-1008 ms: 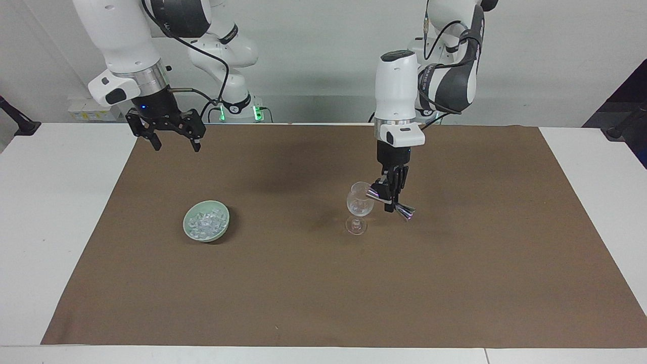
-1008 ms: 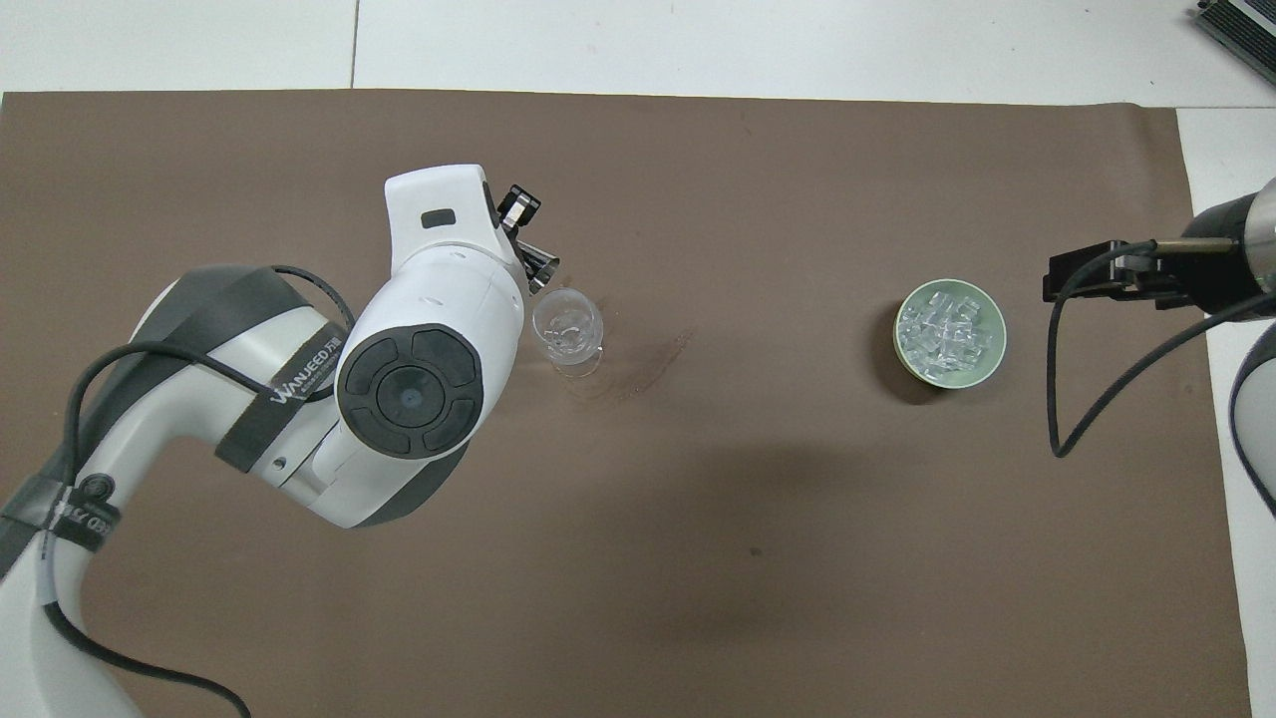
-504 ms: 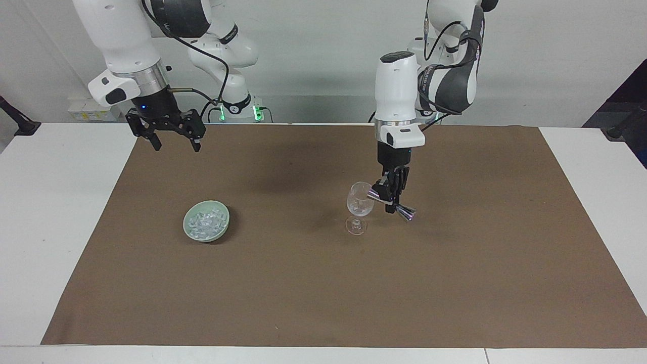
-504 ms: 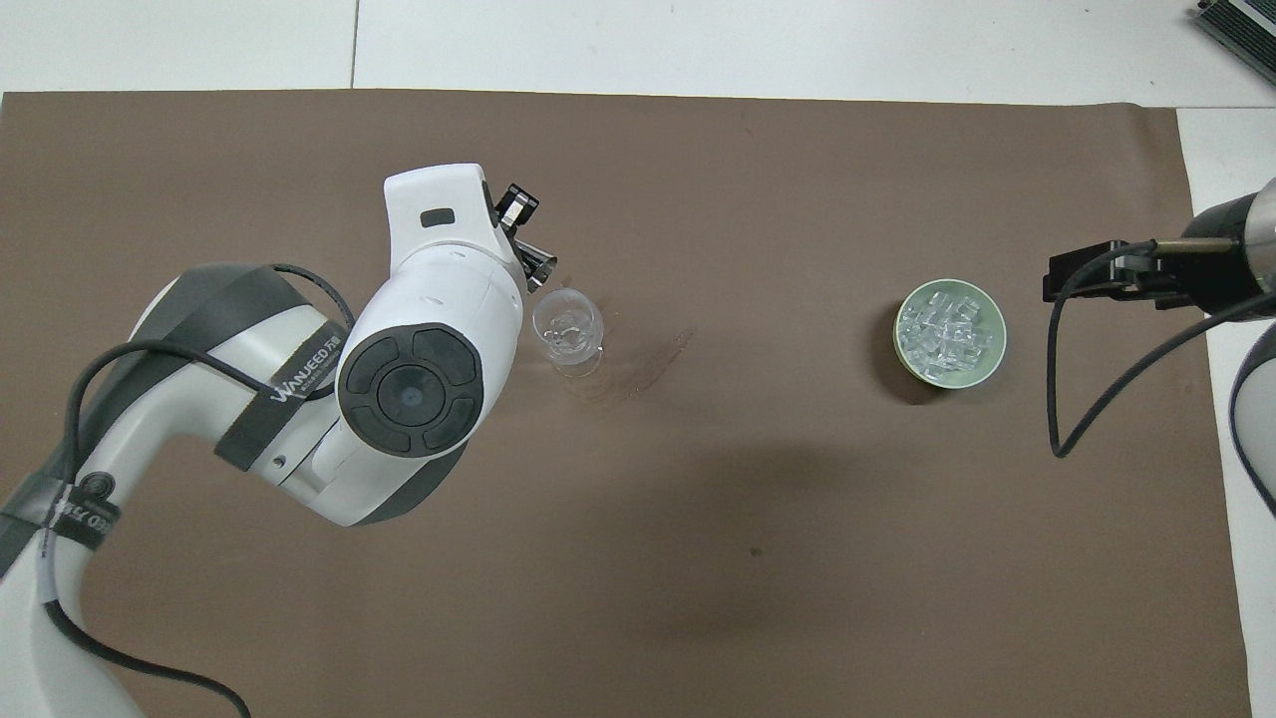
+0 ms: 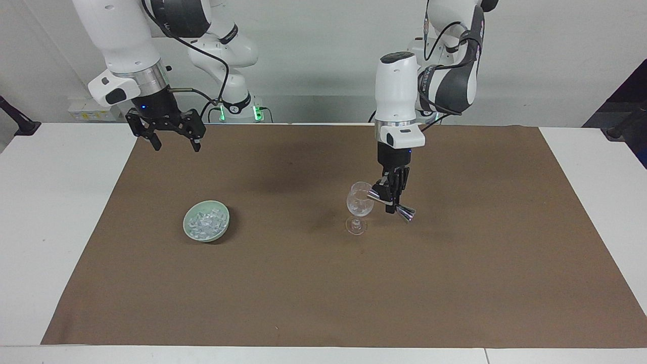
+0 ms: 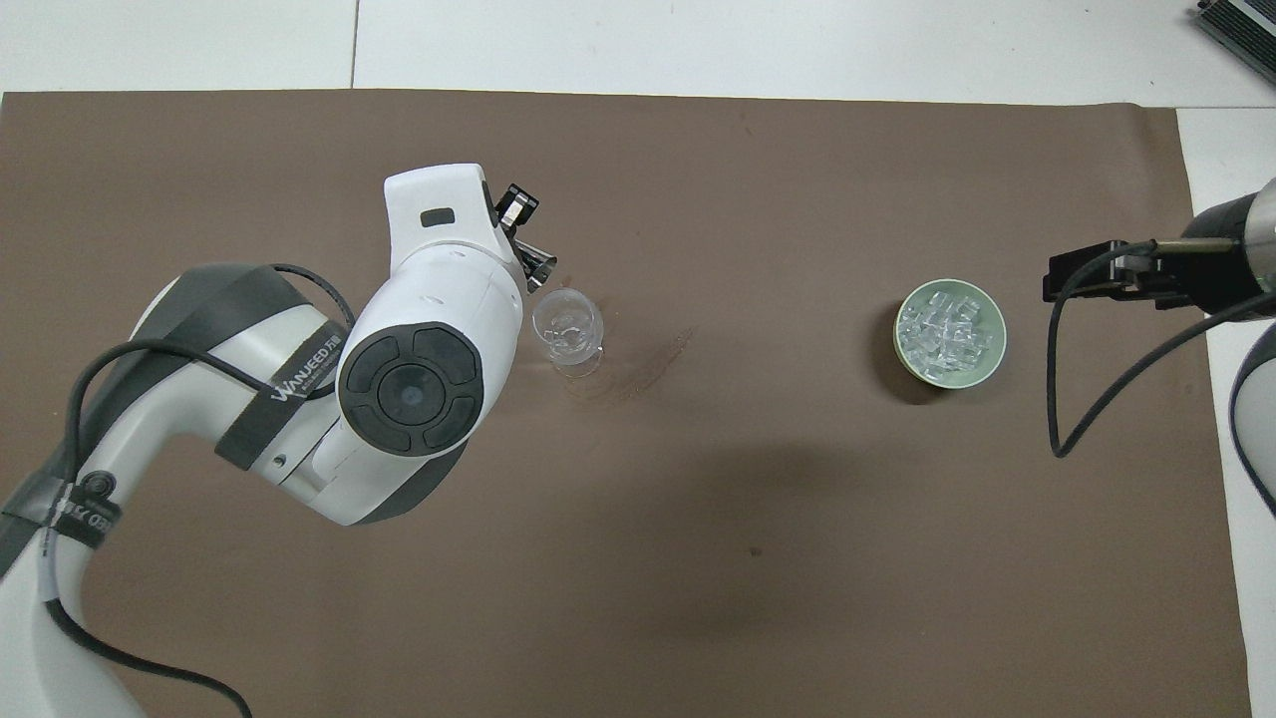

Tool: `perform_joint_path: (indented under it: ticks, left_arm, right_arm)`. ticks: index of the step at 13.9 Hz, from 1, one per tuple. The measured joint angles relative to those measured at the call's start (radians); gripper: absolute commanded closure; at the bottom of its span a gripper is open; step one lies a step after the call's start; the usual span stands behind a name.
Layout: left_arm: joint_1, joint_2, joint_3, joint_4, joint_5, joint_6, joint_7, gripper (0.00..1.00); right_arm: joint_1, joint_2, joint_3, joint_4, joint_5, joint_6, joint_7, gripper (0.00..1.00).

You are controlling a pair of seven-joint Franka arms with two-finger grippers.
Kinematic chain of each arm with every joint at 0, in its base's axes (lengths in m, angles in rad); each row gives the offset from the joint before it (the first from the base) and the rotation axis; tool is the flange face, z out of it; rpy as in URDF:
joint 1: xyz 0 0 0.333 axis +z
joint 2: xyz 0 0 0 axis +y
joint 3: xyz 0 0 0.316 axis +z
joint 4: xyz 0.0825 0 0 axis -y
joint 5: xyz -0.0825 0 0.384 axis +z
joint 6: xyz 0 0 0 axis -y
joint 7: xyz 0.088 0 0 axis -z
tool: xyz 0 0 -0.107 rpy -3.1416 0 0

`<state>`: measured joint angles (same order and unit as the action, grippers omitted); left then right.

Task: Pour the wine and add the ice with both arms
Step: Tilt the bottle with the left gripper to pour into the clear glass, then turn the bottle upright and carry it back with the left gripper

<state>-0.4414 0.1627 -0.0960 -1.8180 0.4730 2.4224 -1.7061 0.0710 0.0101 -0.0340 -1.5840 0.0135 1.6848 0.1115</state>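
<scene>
A clear wine glass point(image 5: 359, 202) stands upright near the middle of the brown mat; it also shows in the overhead view point(image 6: 567, 329). My left gripper point(image 5: 390, 199) is shut on a small metal jigger point(image 5: 407, 211), held tilted with one end at the glass's rim. In the overhead view the jigger point(image 6: 520, 212) sticks out from under the left wrist, which hides the gripper. The ice point(image 5: 204, 221) lies heaped in a pale green dish point(image 5: 226, 218) toward the right arm's end; the ice point(image 6: 945, 327) and dish point(image 6: 997, 349) also show from above. My right gripper point(image 5: 176, 146) is open and empty, raised over the mat's right side; it also shows in the overhead view point(image 6: 1097, 274).
The brown mat point(image 5: 323, 293) covers most of the white table point(image 5: 50, 212). A darker smear point(image 6: 643, 364) marks the mat beside the glass. A black cable point(image 6: 1057, 399) hangs from the right arm.
The left wrist has not moved, with the jigger still tilted at the glass's rim. The right arm, the glass and the dish have not moved.
</scene>
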Motion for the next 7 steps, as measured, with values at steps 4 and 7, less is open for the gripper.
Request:
perform_joint_path:
  ticks: [4,7]
  left_arm:
    - [0.002,0.006,0.002,0.0,-0.037,-0.001,-0.007,1.0]
    - [0.008,0.015,0.015,0.001,-0.225,-0.008,-0.006,1.0]
  right_arm:
    - [0.0,0.0,0.0,0.0,0.0,0.0,0.0,0.0]
    - [0.0,0.0,0.0,0.0,0.0,0.0,0.0,0.0]
